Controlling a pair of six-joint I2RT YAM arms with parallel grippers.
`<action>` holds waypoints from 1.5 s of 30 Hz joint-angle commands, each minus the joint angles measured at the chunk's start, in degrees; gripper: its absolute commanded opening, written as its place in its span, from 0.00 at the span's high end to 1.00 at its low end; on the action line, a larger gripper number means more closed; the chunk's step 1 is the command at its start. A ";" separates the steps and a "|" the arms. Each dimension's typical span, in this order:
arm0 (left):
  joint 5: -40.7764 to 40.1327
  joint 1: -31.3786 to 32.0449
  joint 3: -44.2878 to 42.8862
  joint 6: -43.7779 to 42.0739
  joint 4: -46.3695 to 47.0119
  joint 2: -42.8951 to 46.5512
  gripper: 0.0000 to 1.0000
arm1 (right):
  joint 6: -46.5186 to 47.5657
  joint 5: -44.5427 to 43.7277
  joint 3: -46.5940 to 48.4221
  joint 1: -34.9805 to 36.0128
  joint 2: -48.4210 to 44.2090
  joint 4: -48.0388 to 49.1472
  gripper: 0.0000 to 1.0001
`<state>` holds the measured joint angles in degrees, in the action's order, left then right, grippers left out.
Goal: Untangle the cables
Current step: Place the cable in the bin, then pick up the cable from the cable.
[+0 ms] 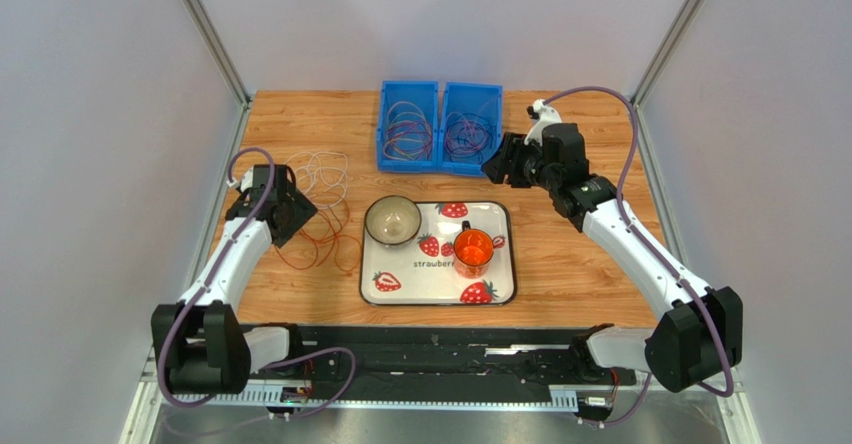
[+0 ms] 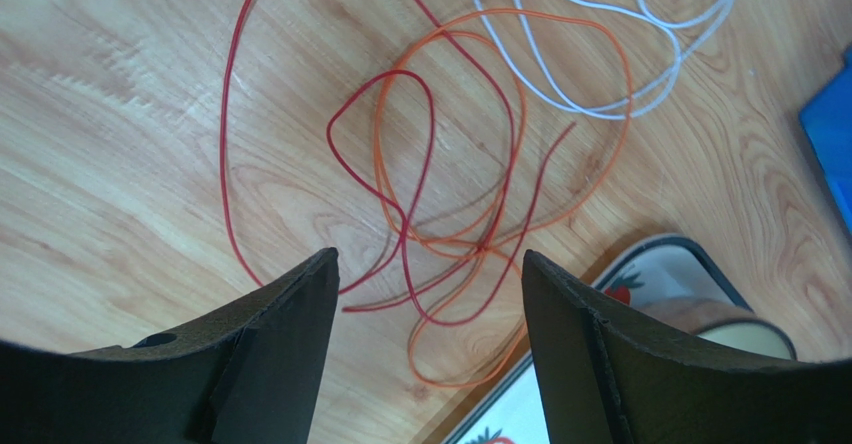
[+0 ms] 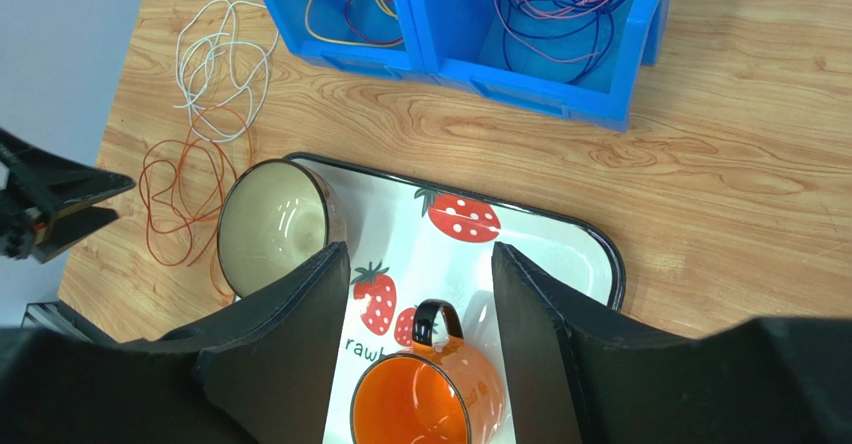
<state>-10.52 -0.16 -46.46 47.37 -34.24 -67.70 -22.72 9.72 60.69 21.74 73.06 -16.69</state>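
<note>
Locate thin red, orange and white cables (image 2: 470, 247) looped loosely near the left edge of the wooden desk (image 1: 580, 264); more inside two blue plastic bins (image 1: 441, 124) at the far edge. Note left hand (image 2: 430, 264) wide and empty above those loops, right hand (image 3: 420, 254) parted, empty, near the bins.

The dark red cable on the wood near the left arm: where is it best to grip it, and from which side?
Grip the dark red cable on its wide outer arc, which lies alone on the bare table. Further in it crosses the orange cable several times, so a pinch there would likely catch both. Come from straight above with the open left gripper, jaws across the wire.
</note>
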 commanded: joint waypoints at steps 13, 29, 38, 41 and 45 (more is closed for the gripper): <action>-0.46 -3.09 9.63 10.63 15.95 -1.99 0.30 | -0.75 2.59 0.31 1.20 -0.11 1.66 0.41; -1.78 -3.18 10.60 9.84 20.26 -6.74 0.48 | -0.66 2.33 0.57 1.82 0.86 1.48 0.42; -1.25 -3.09 10.95 8.79 21.32 -6.92 1.00 | -0.75 2.41 0.49 1.90 1.30 1.48 0.43; -1.25 -3.18 10.77 8.26 20.79 -4.90 1.00 | -0.75 2.33 0.66 1.82 1.21 1.48 0.43; -1.17 -3.00 9.20 6.51 18.08 -0.69 1.00 | -0.75 2.68 1.36 2.34 1.30 1.22 0.43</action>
<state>-11.22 -3.20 -35.73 56.03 -15.09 -73.38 -23.00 11.66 60.34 23.27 74.28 -16.93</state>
